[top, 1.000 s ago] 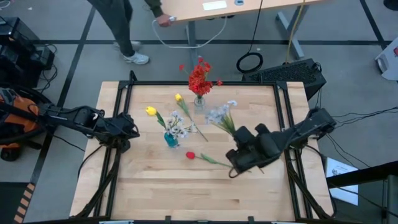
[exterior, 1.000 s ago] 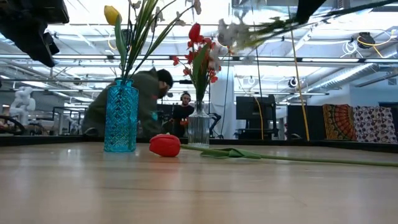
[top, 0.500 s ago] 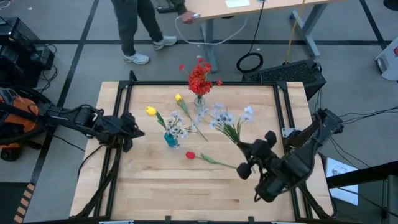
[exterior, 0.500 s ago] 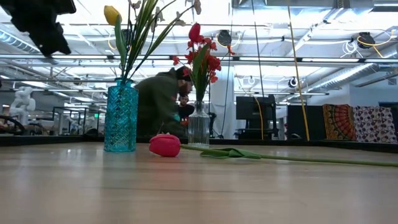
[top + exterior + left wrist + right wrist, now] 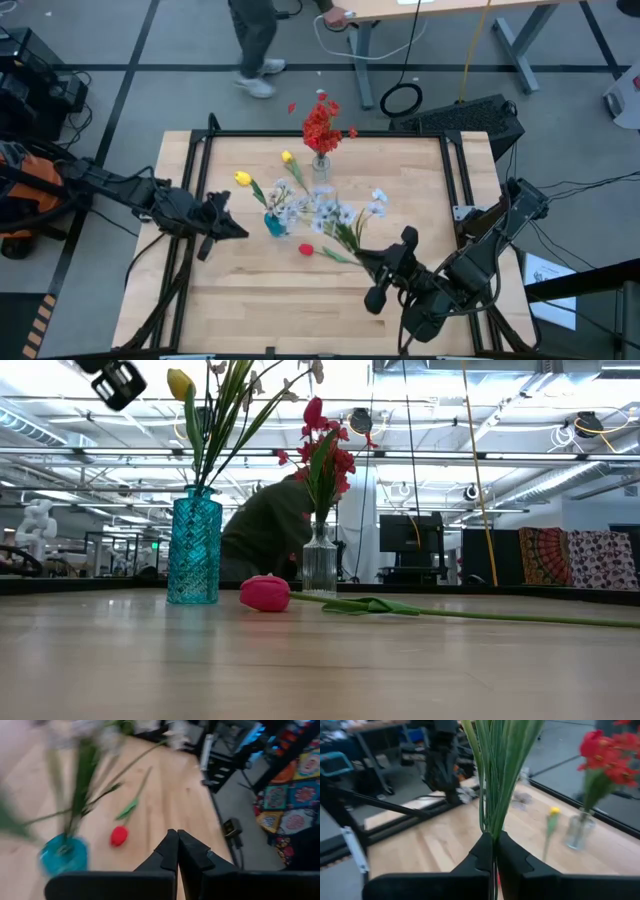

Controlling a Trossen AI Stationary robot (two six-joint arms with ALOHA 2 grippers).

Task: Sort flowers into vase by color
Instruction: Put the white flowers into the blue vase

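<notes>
My right gripper (image 5: pixel 366 259) is shut on a pale white-grey spray (image 5: pixel 342 211) that hovers above the table beside the blue vase (image 5: pixel 274 224). That vase holds a yellow tulip (image 5: pixel 242 178) and white sprays. The clear vase (image 5: pixel 320 166) holds red blooms (image 5: pixel 322 122). A red tulip (image 5: pixel 306 249) lies on its side on the wood, as does a yellow bud (image 5: pixel 287 157) between the vases. My left gripper (image 5: pixel 228 226) is shut and empty, just left of the blue vase (image 5: pixel 63 858). My right gripper pinches the spray's bundle of thin green stalks (image 5: pixel 493 831) between its two fingers. It comes from the table's near right, almost level. The stalks run on past the fingertips toward the blue vase. The spray is lifted clear of the table, blooms at the far end.
Black rails (image 5: pixel 200 160) frame the table's sides. A person (image 5: pixel 258 30) walks past a desk beyond the far edge. Bare wood (image 5: pixel 280 300) lies along the near edge. The red tulip's stalk (image 5: pixel 450 615) stretches across the table's middle.
My right gripper has swung toward the table's left and near edge, tipping up toward level. It has carried the spray from the right half to beside the blue vase. My left gripper has moved right toward the blue vase and tipped upward. The person has walked right.
</notes>
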